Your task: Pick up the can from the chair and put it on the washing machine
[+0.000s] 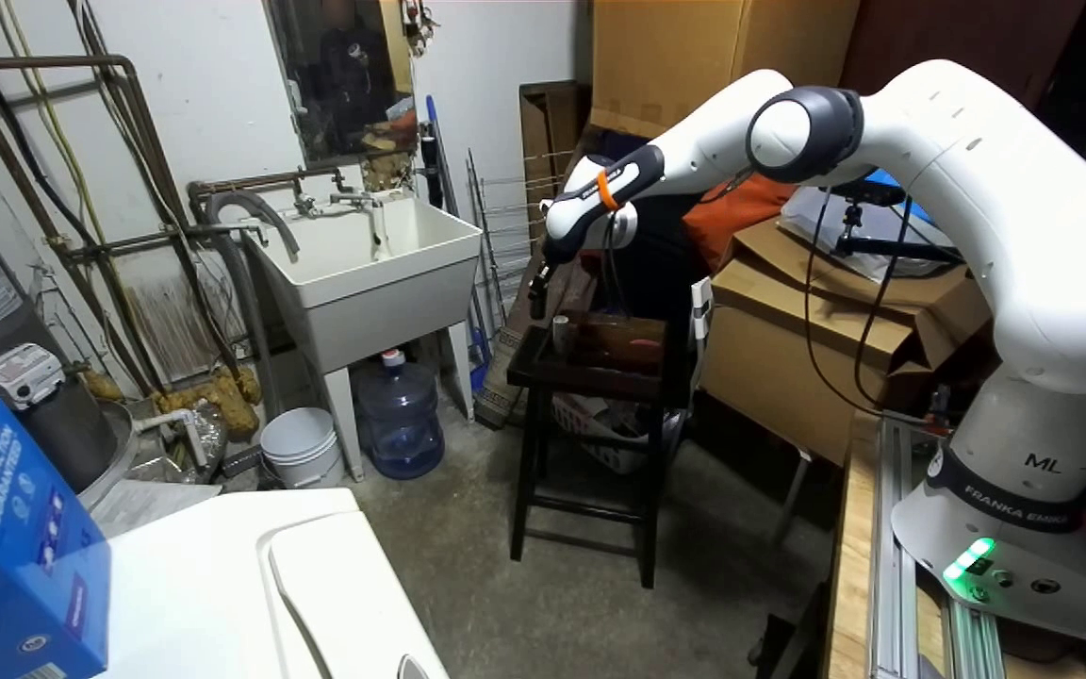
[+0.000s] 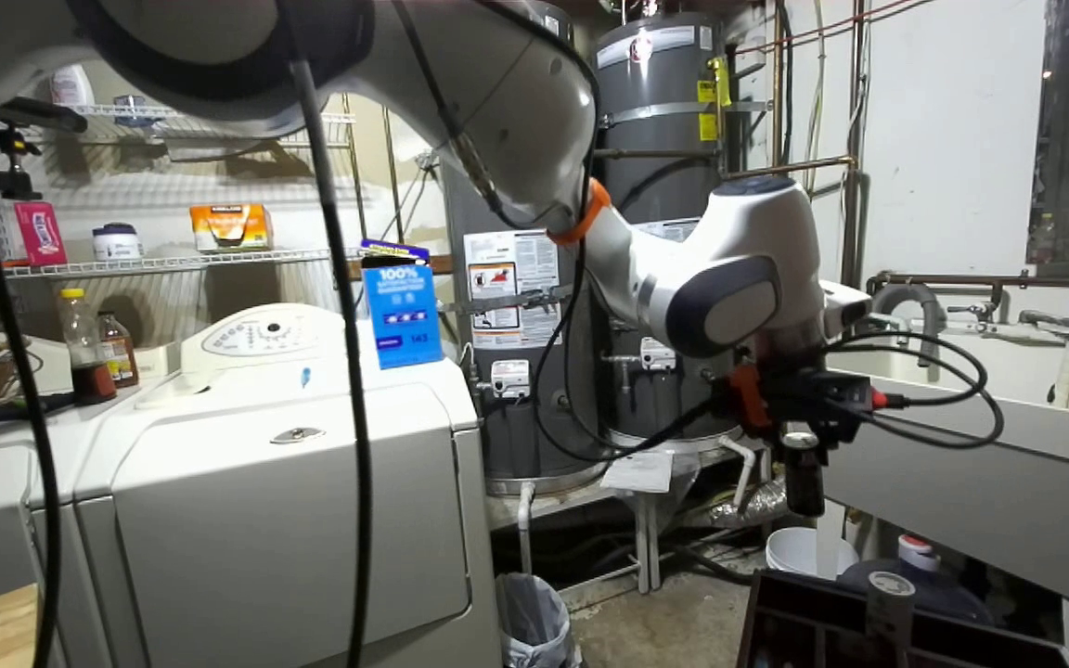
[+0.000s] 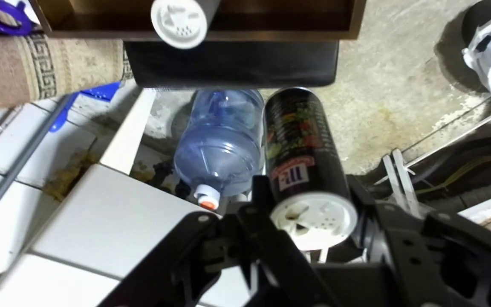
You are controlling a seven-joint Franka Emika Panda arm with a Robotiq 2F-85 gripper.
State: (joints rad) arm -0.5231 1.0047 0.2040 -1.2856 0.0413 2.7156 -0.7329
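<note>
Can (image 3: pixel 301 140) hangs nearly upright, clamped between the jaws of the gripper (image 3: pixel 310 192), clear of the chair (image 1: pixel 590 379); the washer (image 2: pixel 256 520) stands well apart.

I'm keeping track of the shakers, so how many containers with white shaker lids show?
2: the dark can held in the gripper, and a paler container in the wooden box on the chair. Others may be hidden in the box.

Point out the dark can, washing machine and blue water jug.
Dark can (image 3: pixel 300 136), wrist view: its printed side.
Washing machine (image 1: pixel 199 585), in an exterior view: its white top.
Blue water jug (image 3: pixel 220 147), wrist view: its body.
</note>
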